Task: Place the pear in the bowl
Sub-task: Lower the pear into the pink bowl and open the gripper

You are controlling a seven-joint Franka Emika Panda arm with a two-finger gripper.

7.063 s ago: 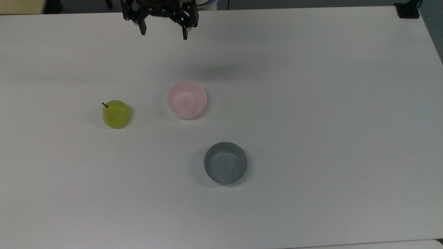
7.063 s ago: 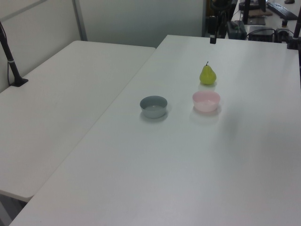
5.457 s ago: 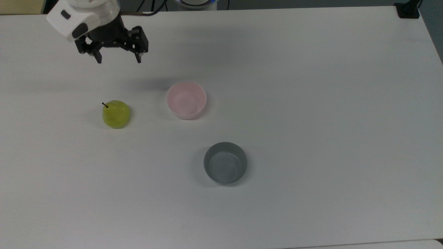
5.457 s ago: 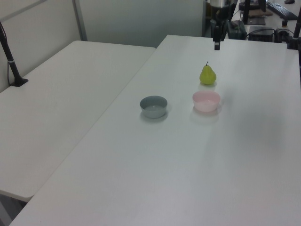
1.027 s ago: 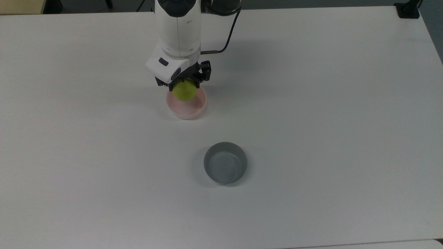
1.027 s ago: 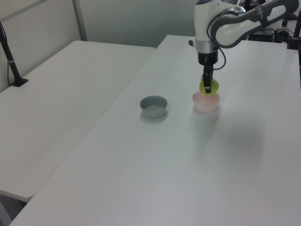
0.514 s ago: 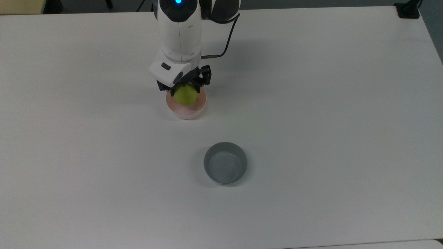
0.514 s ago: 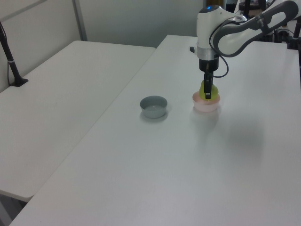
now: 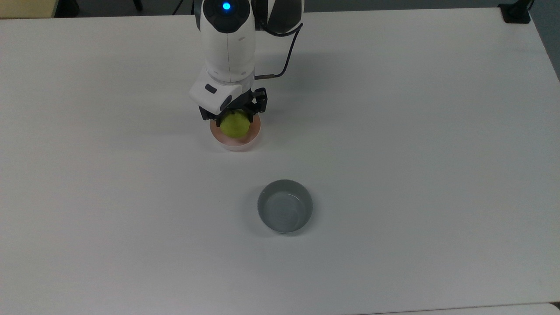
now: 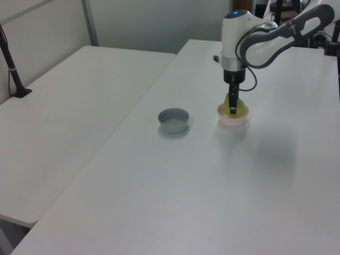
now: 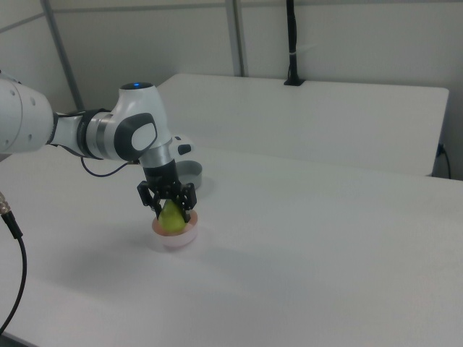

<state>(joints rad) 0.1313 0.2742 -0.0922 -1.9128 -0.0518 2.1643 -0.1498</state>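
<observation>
Two bowls share the table: nearest in the top view, the grey bowl [image 9: 285, 206]; beyond it the pink bowl [image 9: 236, 143], where the gripper [image 9: 233, 117] clamps the pear [image 9: 235, 124] low inside. It looks light, smooth-skinned and rounded, best pinched across its widest part.

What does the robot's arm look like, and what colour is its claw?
The arm is chunky, rounded and white with dark grey joints. A blue light glows on top, and a thin black cable loops beside it. The gripper is black with two short fingers.
</observation>
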